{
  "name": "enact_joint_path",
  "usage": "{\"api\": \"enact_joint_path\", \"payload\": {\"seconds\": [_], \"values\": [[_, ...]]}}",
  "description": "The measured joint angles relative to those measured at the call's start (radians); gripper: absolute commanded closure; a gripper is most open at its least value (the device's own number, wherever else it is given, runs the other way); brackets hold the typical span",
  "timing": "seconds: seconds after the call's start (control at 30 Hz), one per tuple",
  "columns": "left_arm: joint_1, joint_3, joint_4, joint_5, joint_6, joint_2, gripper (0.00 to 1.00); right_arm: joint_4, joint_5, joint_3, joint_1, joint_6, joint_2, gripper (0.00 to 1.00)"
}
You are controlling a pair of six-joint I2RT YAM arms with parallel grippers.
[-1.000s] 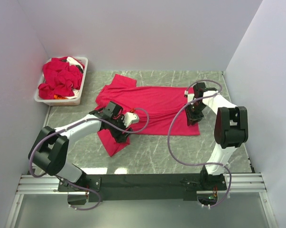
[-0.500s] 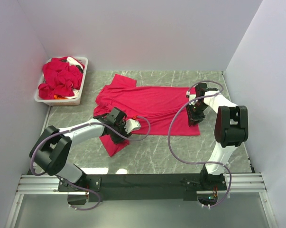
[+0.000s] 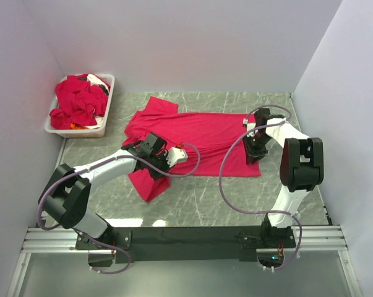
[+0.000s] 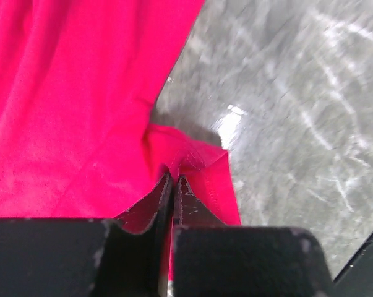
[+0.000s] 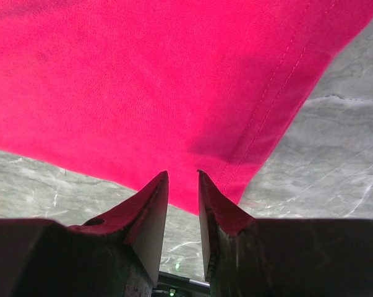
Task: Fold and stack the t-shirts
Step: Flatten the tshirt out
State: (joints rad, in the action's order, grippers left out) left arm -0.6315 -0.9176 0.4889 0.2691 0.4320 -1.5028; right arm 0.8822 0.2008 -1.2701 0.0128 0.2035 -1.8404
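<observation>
One red t-shirt (image 3: 198, 136) lies spread flat across the middle of the table, collar end toward the left. My left gripper (image 3: 158, 171) sits at the shirt's near left edge by the front sleeve (image 3: 148, 185). In the left wrist view its jaws (image 4: 174, 179) are shut on a small raised fold of the red fabric (image 4: 68, 111). My right gripper (image 3: 253, 154) hovers over the shirt's right hem. Seen from the right wrist, this gripper (image 5: 182, 176) is open with a narrow gap and nothing in it, the shirt's corner (image 5: 143, 80) just beyond the tips.
A white bin (image 3: 81, 131) stands at the back left, heaped with several crumpled red t-shirts (image 3: 80, 102). Grey marble tabletop (image 3: 235, 198) shows in front of the shirt. Pale walls close in the left, back and right sides.
My left gripper has closed from wide open onto the shirt's fabric near the front sleeve, and its wrist has shifted slightly back. The right arm has stayed put.
</observation>
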Motion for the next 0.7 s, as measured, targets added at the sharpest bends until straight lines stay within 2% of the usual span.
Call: {"api": "enact_joint_path", "payload": {"seconds": [0.17,0.33,0.43,0.57,0.7], "values": [[-0.005,-0.022,-0.003,0.049,-0.011,-0.029,0.78,0.0,0.003,0.0,0.0,0.002,0.0,0.66],[-0.018,-0.023,-0.004,0.077,-0.028,-0.116,0.57,0.001,0.005,0.0,0.0,0.003,-0.004,0.67],[-0.02,-0.023,0.009,0.092,-0.034,-0.129,0.52,0.002,0.007,0.0,0.0,0.004,-0.004,0.67],[-0.011,-0.011,0.036,0.132,-0.035,-0.059,0.48,0.01,0.011,0.0,0.0,0.013,-0.004,0.68],[0.045,-0.005,0.092,0.198,-0.029,0.106,0.43,0.024,0.008,0.0,0.0,0.031,0.001,0.69]]}}
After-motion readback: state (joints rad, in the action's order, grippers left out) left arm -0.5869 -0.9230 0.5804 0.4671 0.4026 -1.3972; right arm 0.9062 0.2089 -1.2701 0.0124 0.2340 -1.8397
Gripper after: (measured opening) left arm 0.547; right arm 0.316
